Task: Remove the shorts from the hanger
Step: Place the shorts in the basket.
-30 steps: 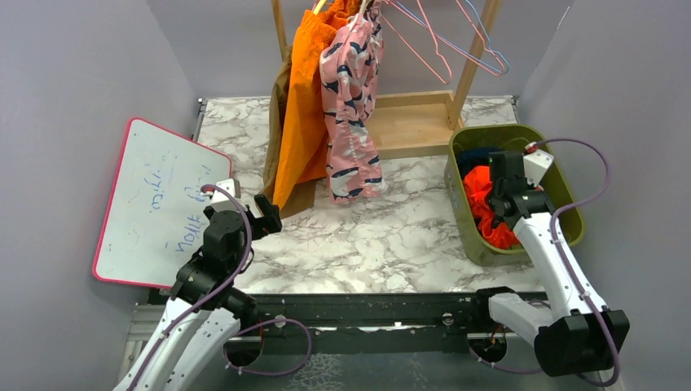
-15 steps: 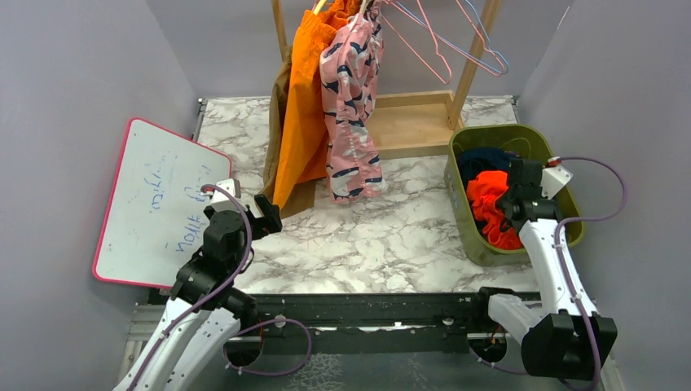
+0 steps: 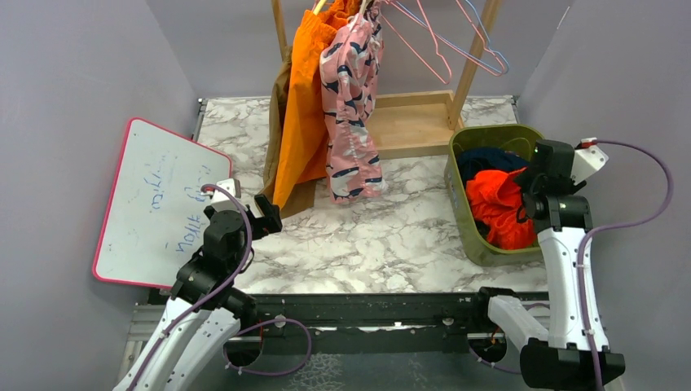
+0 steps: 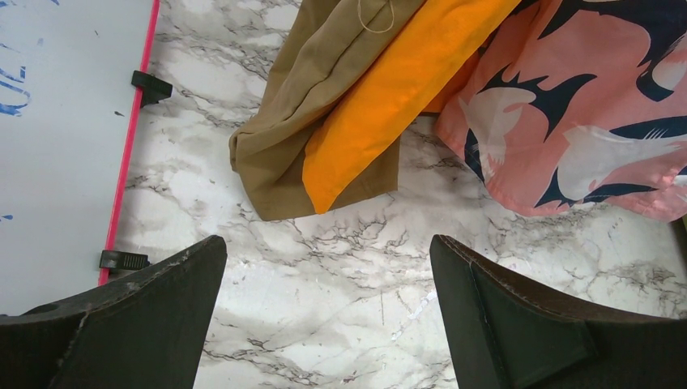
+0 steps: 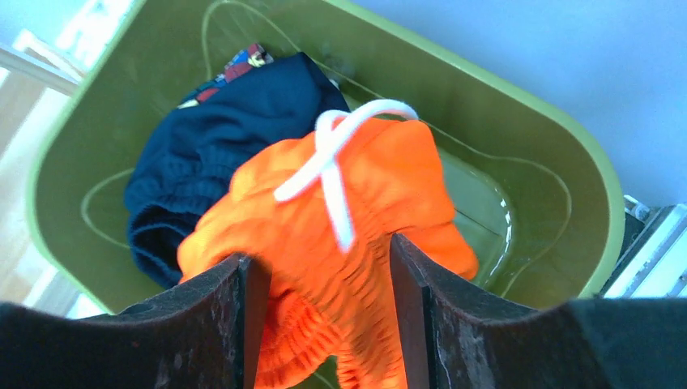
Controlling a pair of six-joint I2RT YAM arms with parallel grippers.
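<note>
A: What differs from a second ago?

B: The right gripper (image 3: 530, 198) has pulled back from over the middle of the bin (image 3: 489, 134) to its right rim, and its fingers have spread. The red-orange shorts (image 3: 501, 208) are let go and lie wider in the bin than before.

A: Is anything pinched there?

B: No. From the wrist, the fingers (image 5: 202, 316) stand apart above the bin, with the red-orange shorts (image 5: 364, 203) loose beneath the gap, white drawstring on top.

A: What else is in the bin?

B: Navy shorts (image 5: 219, 138) at its far end, touching the red-orange pair. A scrap of comic-print shorts (image 5: 243, 61) peeks out behind them.

A: And the left gripper (image 3: 265, 213)?

B: Unmoved, well left of the bin, fingers fully spread and holding nothing.

A: What is left to take down?

B: Pink shorts (image 3: 350, 106), orange shorts (image 3: 301, 106) and tan shorts (image 3: 277, 98) hang from the rack (image 3: 411, 122), left of the bin and farther back. Their hems reach the table (image 3: 367, 236). Bare hangers (image 3: 444, 41) hang above the bin's far-left corner.

A: Any room to move?

B: Open marble runs from the bin's left wall to the left gripper. A whiteboard (image 3: 155, 204) closes that far side; grey walls stand close behind and right of the bin.
</note>
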